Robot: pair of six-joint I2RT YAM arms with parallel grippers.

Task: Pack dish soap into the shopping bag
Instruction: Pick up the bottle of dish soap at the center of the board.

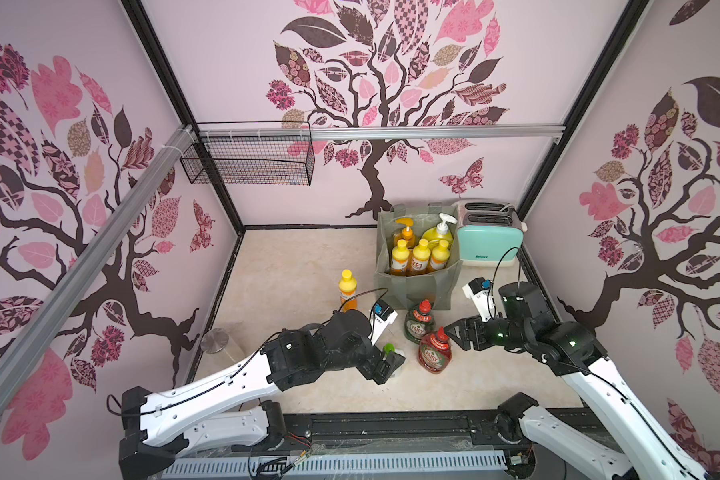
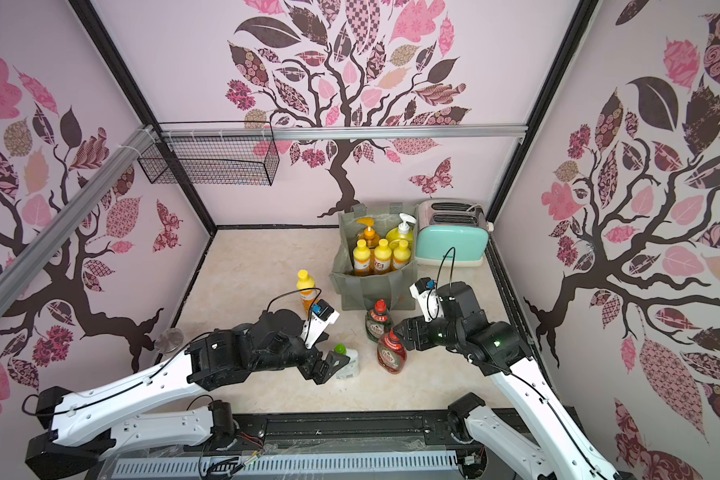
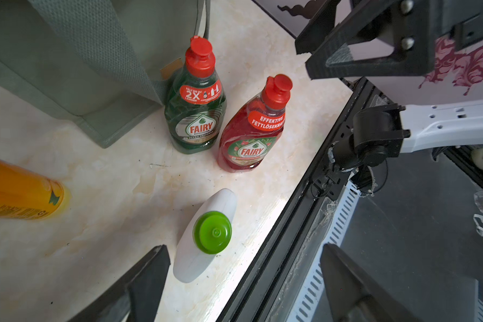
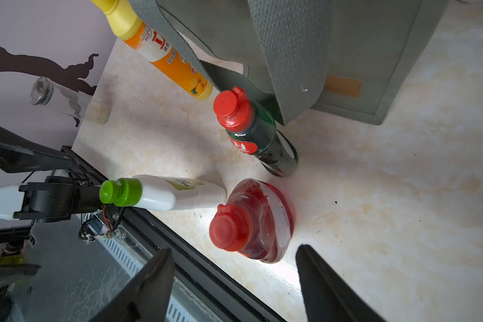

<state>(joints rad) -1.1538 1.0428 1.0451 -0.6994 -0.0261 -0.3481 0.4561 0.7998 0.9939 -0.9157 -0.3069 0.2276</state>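
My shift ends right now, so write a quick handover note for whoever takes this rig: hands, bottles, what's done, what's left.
Left hand: open, empty, close over the white green-capped bottle, which stands near the table front edge.
Right hand: open, empty, by the red Fairy bottle cap.
Done: five bottles stand in the shopping bag: the orange pump bottle, the yellow pump bottle and three small orange bottles.
Left: four upright on the table: the white and red ones, the green Fairy bottle in front of the bag, and the fourth small orange bottle beside it.
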